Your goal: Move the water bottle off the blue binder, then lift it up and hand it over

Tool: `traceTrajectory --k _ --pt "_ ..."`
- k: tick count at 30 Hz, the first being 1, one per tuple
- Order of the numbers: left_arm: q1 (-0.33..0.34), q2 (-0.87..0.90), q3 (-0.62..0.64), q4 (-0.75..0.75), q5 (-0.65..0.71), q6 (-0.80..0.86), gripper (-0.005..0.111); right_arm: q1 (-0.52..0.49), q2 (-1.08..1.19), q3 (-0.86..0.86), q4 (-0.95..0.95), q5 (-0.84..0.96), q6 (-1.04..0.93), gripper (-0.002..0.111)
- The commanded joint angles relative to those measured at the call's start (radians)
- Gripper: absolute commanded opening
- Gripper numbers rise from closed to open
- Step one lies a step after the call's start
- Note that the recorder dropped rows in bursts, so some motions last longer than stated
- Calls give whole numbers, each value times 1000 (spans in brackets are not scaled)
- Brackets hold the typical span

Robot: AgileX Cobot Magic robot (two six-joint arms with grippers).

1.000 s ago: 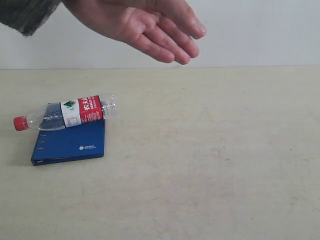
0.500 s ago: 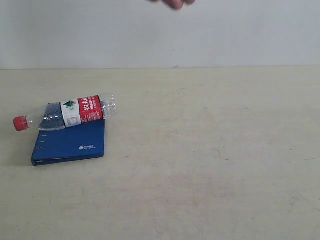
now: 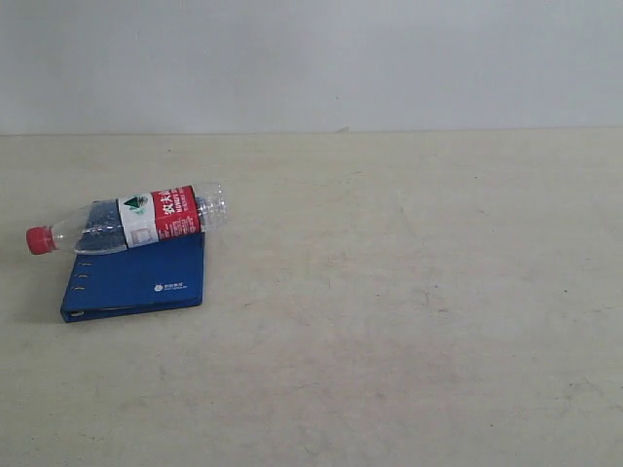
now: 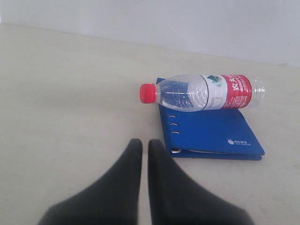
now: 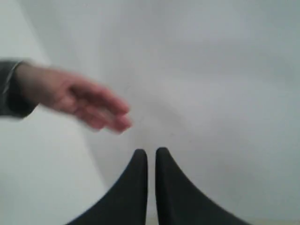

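The water bottle (image 3: 131, 222) lies on its side across the far edge of the blue binder (image 3: 136, 277), red cap (image 3: 39, 239) overhanging to the left. The left wrist view shows the same bottle (image 4: 204, 92) on the binder (image 4: 211, 133). My left gripper (image 4: 145, 145) is shut and empty, hovering above bare table a little short of the binder's spine corner. My right gripper (image 5: 150, 153) is shut and empty, facing a white wall. Neither gripper shows in the exterior view.
The beige table (image 3: 409, 292) stretches to the right of the binder, with a white wall (image 3: 389, 58) behind it. A person's hand (image 5: 79, 101) with a dark sleeve is blurred in the right wrist view, away from my fingers.
The person's hand that hung over the table has pulled up and out of the exterior view. Bottle and binder have not moved.
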Motion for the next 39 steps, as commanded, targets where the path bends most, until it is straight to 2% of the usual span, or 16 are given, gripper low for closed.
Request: traceTrajectory --k 1,3,7,9,11,14,16,19,21,24,27,30,32,39 --pt "-4 -3 0 -6 1 0 4 2 437 -228 -746 -434 343 3" --pt "-4 -3 0 -6 1 0 4 2 640 -296 -827 -526 343 3" --pt "-4 -3 0 -6 1 0 4 34 941 -374 -744 -583 227 3" --pt "-4 -3 0 -6 1 0 4 108 1045 -405 -697 -575 148 3" --pt "-4 -3 0 -6 1 0 4 236 1114 -436 -667 -520 70 3" --pt "-4 -3 0 -6 1 0 4 467 1191 -496 -632 -285 -77 3" --pt "-4 -3 0 -6 1 0 4 628 1238 -555 -607 51 -257 3" --pt "-4 -3 0 -6 1 0 4 802 1311 -664 -462 466 -469 3" --pt "-4 -3 0 -6 1 0 4 871 1358 -741 -404 584 -530 3" --pt "-4 -3 0 -6 1 0 4 913 1428 -838 -402 576 -535 4" --pt "-4 -3 0 -6 1 0 4 932 1512 -935 -416 541 -535 20" --pt "-4 -3 0 -6 1 0 4 932 1602 -1022 -416 553 -535 45" --pt "-4 -3 0 -6 1 0 4 932 1671 -1083 -427 574 -537 55" --pt "-4 -3 0 -6 1 0 4 942 1867 -1304 -489 590 -640 58"
